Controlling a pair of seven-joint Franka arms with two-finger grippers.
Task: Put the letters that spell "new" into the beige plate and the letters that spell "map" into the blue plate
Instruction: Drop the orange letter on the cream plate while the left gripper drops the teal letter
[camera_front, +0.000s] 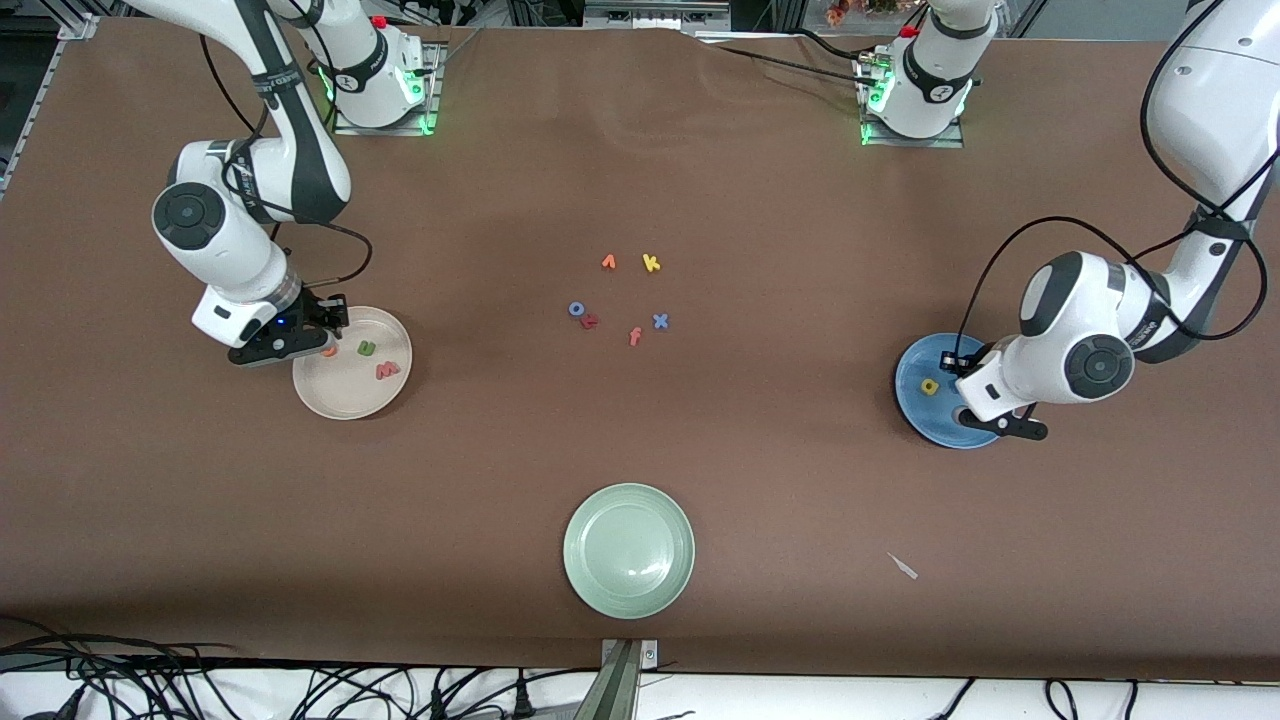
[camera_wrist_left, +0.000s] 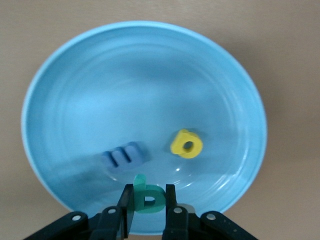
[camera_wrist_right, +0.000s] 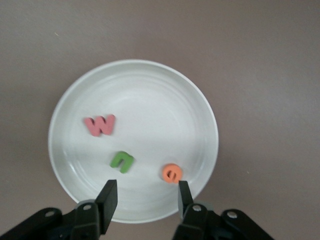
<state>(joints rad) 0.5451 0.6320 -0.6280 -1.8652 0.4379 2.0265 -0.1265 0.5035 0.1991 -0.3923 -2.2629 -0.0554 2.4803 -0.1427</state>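
Note:
The beige plate (camera_front: 345, 395) lies toward the right arm's end of the table and holds the pink-red w (camera_wrist_right: 100, 124), the green n (camera_wrist_right: 122, 161) and the orange e (camera_wrist_right: 172, 173). My right gripper (camera_wrist_right: 146, 197) hangs open just over the plate's rim, and the e lies on the plate by one fingertip. The blue plate (camera_wrist_left: 140, 80) lies toward the left arm's end and holds the blue m (camera_wrist_left: 125, 156) and the yellow a (camera_wrist_left: 186, 144). Low over this plate, my left gripper (camera_wrist_left: 148, 196) is shut on the teal p (camera_wrist_left: 150, 200).
Several loose letters lie mid-table: an orange one (camera_front: 608, 262), a yellow k (camera_front: 651, 263), a blue o (camera_front: 577, 309), a dark red one (camera_front: 590, 321), an orange f (camera_front: 634, 336) and a blue x (camera_front: 660, 321). A pale green plate (camera_front: 628, 590) sits near the front edge.

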